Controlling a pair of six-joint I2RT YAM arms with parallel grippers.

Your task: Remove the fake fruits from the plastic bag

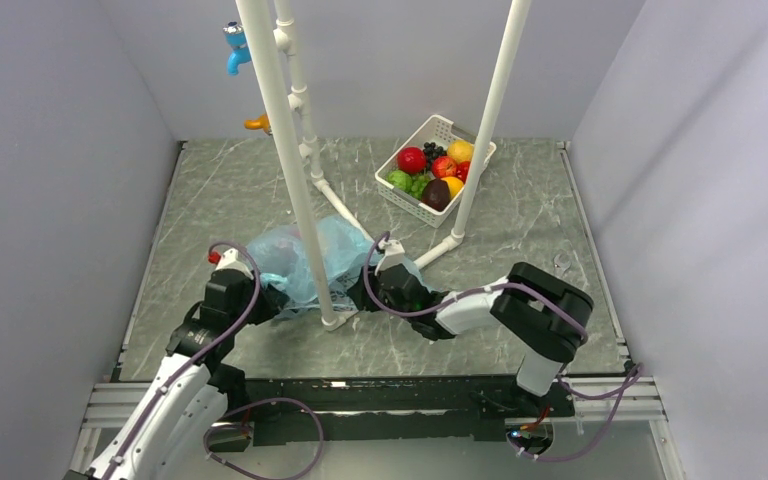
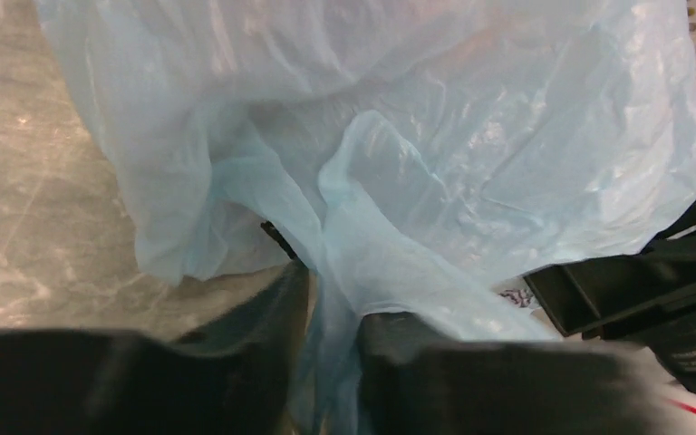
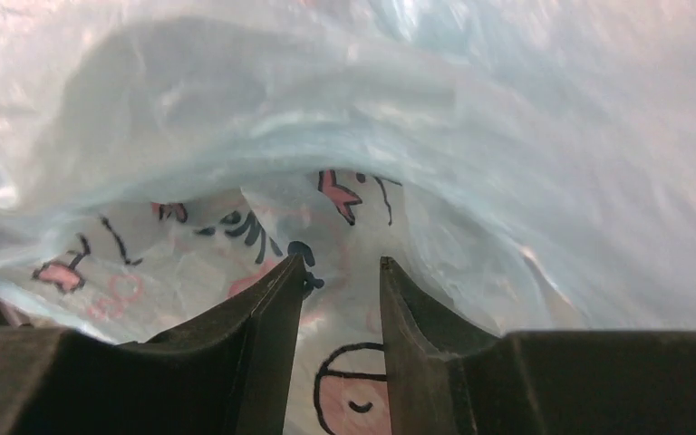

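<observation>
While plastic bag (image 1: 305,262) lies mid-table between the arms, left gripper (image 2: 331,304) straddles a bag fold; pinched or loose, can't tell. Right gripper (image 3: 340,265) parted, empty, at printed panel. No fake fruits showing. Likely step: opening bag; next, reach inside.

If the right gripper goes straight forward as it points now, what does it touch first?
Probably the bag, its printed panel lying right ahead of the right gripper; nothing else shows in between, though depth is unclear.
</observation>
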